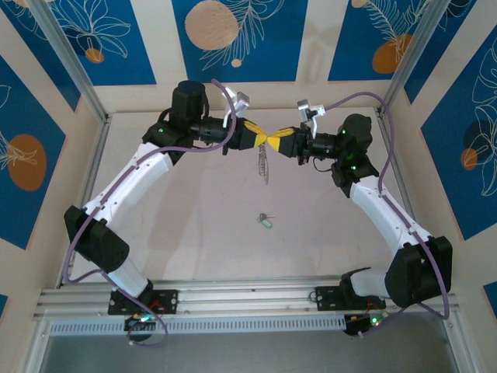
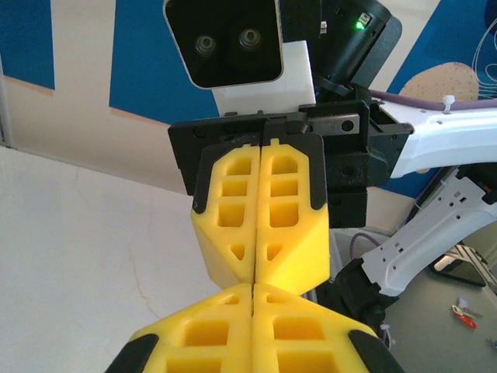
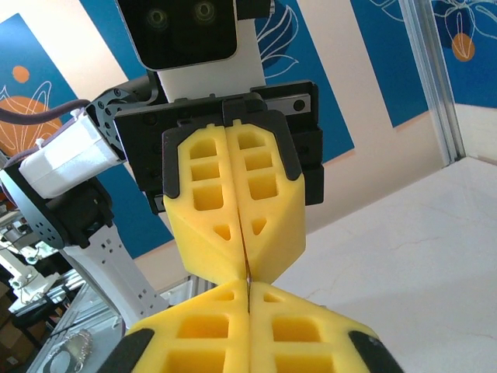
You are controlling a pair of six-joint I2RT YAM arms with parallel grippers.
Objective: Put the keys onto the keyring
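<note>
Left gripper (image 1: 266,141) and right gripper (image 1: 278,141) were both clamped shut nose to nose, seemingly on the thin grey oval keyring (image 1: 265,166) dangling straight down, and the tiny silvery mint-headed key (image 1: 266,221) lay on the pale table (image 1: 194,225) right below, equally near both.

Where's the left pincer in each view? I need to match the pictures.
Top external: left pincer upper centre, tips pointing right.
Left wrist: bottom centre, pointing up.
Right wrist: middle, pointing down.
Shared landmark: the right pincer, meeting it tip to tip.
</note>
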